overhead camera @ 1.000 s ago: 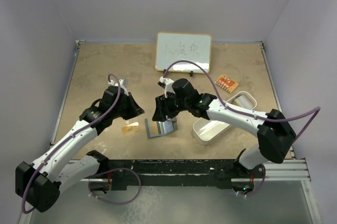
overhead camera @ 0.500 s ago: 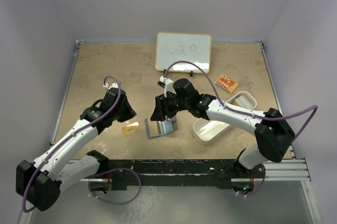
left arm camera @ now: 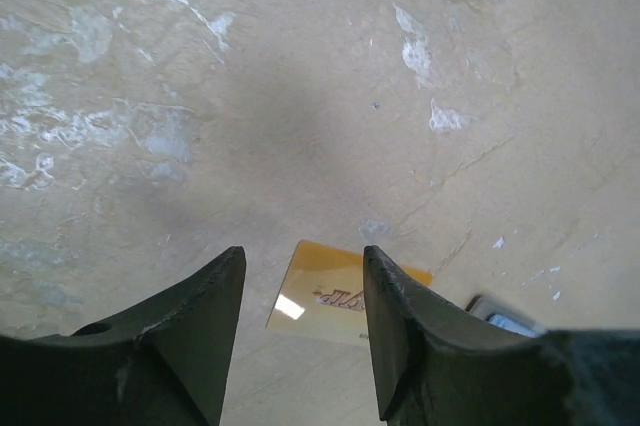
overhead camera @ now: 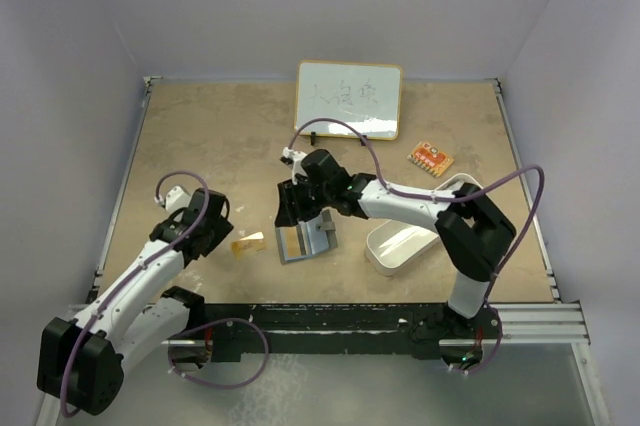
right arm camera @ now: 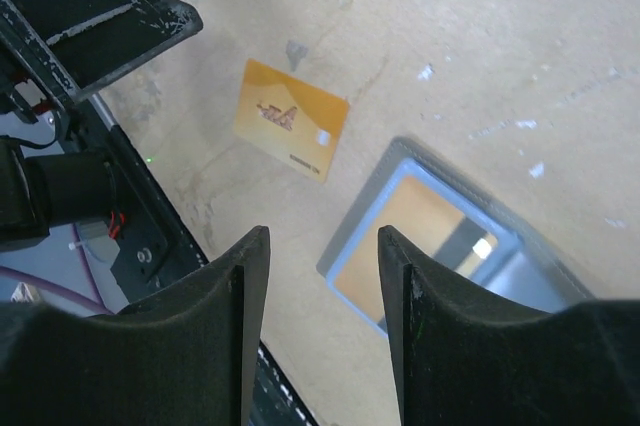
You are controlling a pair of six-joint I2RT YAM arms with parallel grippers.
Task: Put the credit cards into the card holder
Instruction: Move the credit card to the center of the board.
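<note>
Left wrist view: left fingers [left arm camera: 190, 346] apart near orange card [left arm camera: 345, 296]; right wrist view: right fingers [right arm camera: 225, 326] apart above card holder [right arm camera: 440, 226] edge

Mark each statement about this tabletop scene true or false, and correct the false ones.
1. The orange-gold card lies flat on the table, outside the card holder. True.
2. The left gripper is shut on the orange-gold card. False: it is open and holds nothing; the card lies on the table beyond its fingers.
3. The card holder sits inside the white tray. False: it lies on the table, left of the tray.
4. The right gripper is open, above the card holder. True.
</note>
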